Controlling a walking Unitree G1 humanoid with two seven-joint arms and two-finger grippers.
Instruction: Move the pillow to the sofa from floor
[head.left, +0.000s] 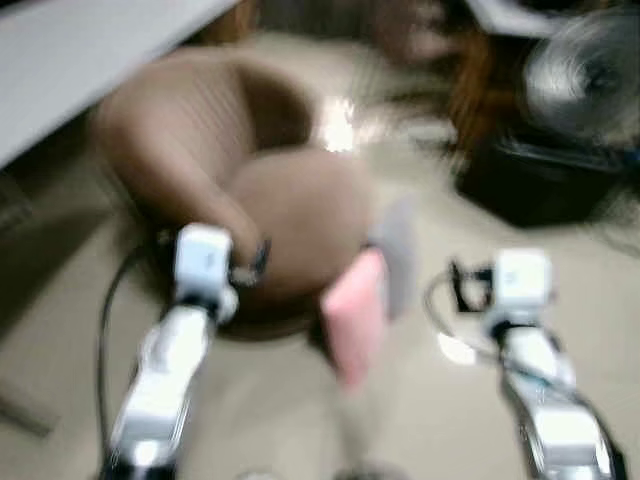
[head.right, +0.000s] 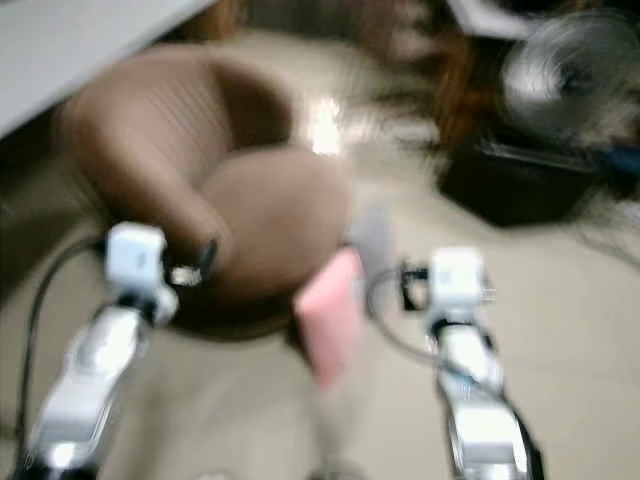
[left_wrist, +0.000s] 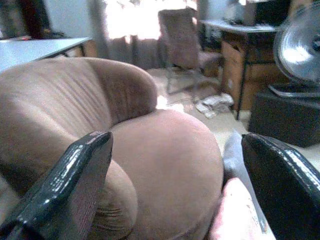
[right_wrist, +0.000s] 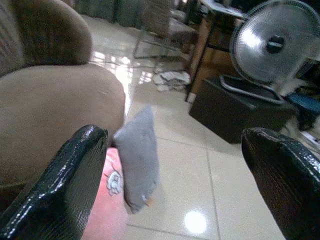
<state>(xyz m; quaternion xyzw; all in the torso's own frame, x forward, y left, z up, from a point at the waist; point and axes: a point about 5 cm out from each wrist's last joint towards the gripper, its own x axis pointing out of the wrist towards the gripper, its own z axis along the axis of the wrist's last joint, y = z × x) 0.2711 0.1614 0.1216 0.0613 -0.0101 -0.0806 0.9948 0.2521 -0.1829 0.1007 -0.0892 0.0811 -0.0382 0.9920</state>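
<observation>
A pink pillow (head.left: 354, 312) stands on edge on the floor, leaning against the front of the round brown sofa (head.left: 290, 215). A grey pillow (right_wrist: 138, 157) stands just behind it, also against the sofa. My left gripper (left_wrist: 175, 185) is open, held in front of the sofa seat with the pink pillow (left_wrist: 235, 212) off to its right. My right gripper (right_wrist: 175, 185) is open too, off to the right of both pillows, above the tiled floor. The head views are blurred.
A white table (head.left: 70, 50) runs along the left. A black box (right_wrist: 235, 112) with a standing fan (right_wrist: 270, 45) on it sits to the right. A chair (left_wrist: 182, 37) and a desk stand further back. Pale tiled floor (right_wrist: 235, 185) lies open to the right.
</observation>
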